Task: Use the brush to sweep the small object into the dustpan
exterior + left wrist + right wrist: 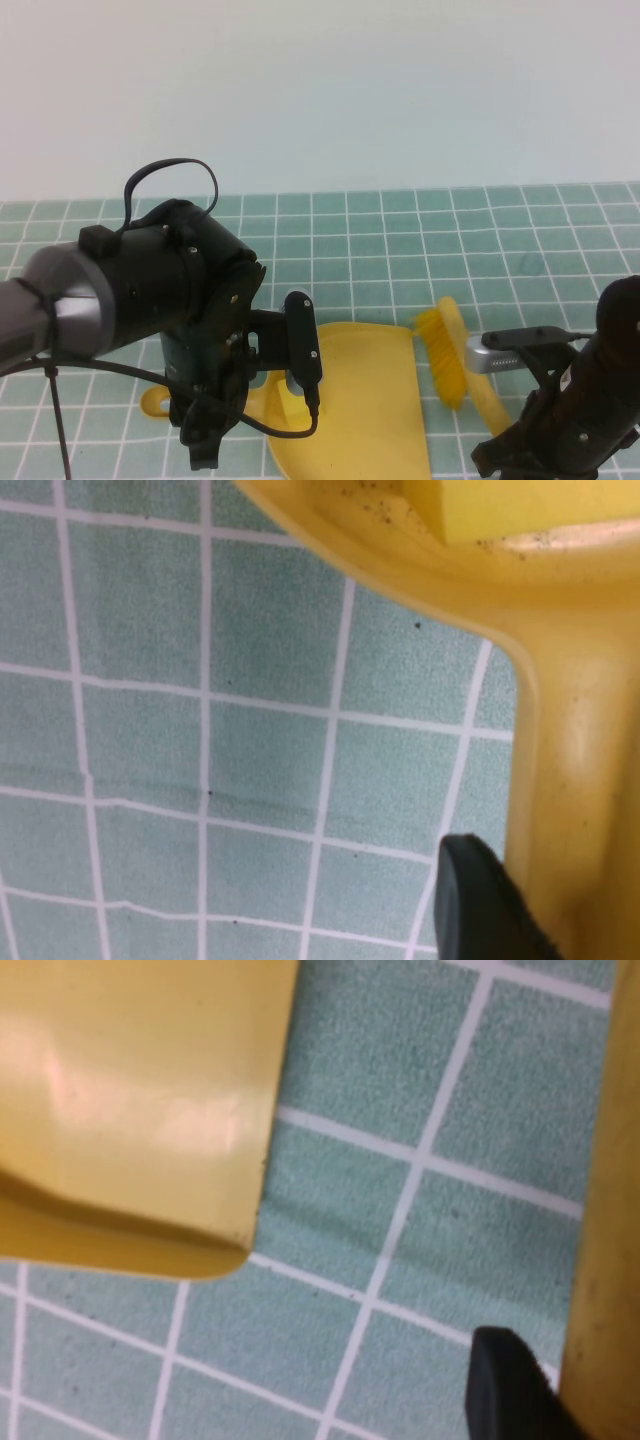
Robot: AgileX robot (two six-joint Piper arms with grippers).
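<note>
Counting things: one dustpan [365,400], one brush [447,352], one small object [520,505], two grippers, all over one green tiled surface [420,250] with white lines.
Small object: pale-yellow cube, seen in the left wrist view lying inside the dustpan's pan, close to its rounded back wall (partly hidden behind the left arm in the high view).
Dustpan: flat and yellow, low in the middle of the high view, between the two arms; one long handle [575,770] reaching toward the robot's left, its end poking out beyond the left arm.
Left gripper [205,440]: at the dustpan's handle, low on the left; clamped on that handle, with one black finger [480,910] pressed against its edge in the left wrist view (the second finger out of sight).
Brush: one block of yellow-orange bristles just beside the dustpan's right edge; one slim tan handle [612,1210] running back toward the right arm.
Right gripper [505,440]: low on the right, closed around the brush handle; one black finger [510,1385] touching the handle in the right wrist view.
Dustpan corner [130,1110]: in the right wrist view, apart from the brush handle, with bare tiles between them.
</note>
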